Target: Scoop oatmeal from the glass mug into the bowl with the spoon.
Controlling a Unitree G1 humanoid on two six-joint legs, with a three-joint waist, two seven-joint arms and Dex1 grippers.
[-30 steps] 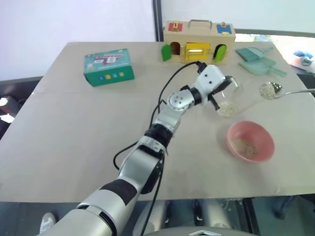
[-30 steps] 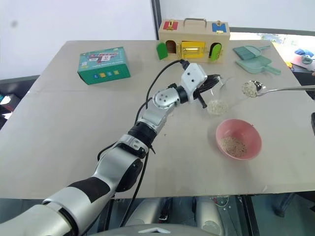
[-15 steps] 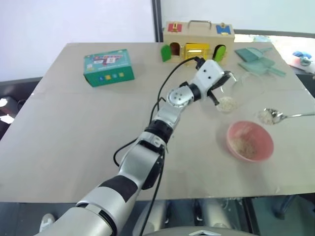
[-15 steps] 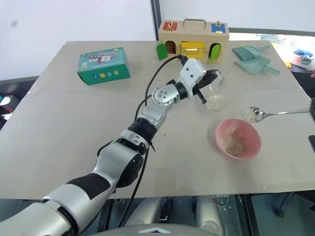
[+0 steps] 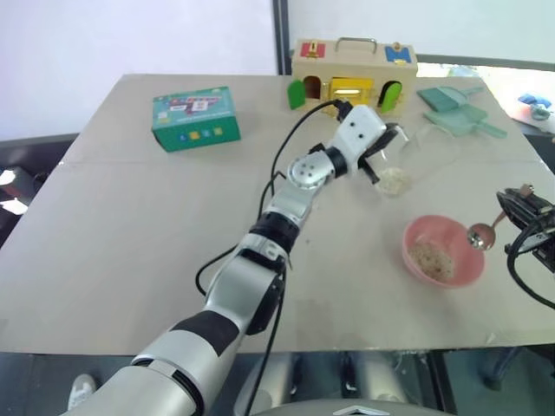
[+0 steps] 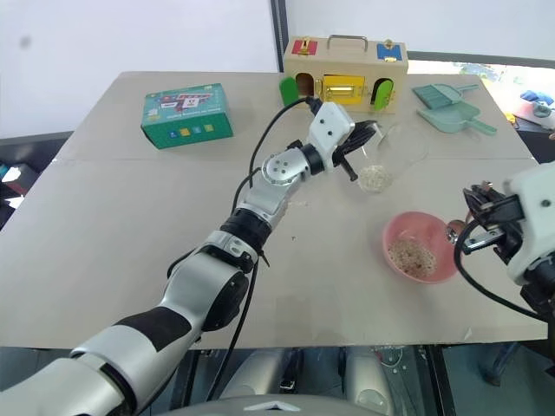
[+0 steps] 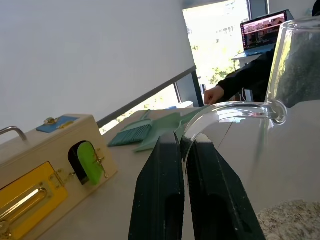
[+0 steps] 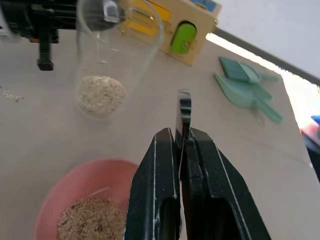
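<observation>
Right hand [image 8: 181,150] clamped on slim shiny silver metal spoon [image 5: 482,235], handle gripped, spoon's small rounded end at rim of round shallow pink bowl [image 5: 443,250] holding pale beige oat flakes [image 5: 431,258]. Spoon long axis runs from hand toward bowl. Advice: keep spoon over bowl until emptied. Left hand [image 7: 184,150] clamped on thin handle of clear glass mug [image 5: 399,166], held up above bench [image 5: 130,225], oats in bottom.

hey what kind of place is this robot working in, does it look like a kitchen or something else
Not a kitchen; more likely an office or lab test bench. A plain tabletop carries a wooden latch-board toy box, a green card box and a teal dustpan set, and the left wrist view shows a laptop.
</observation>
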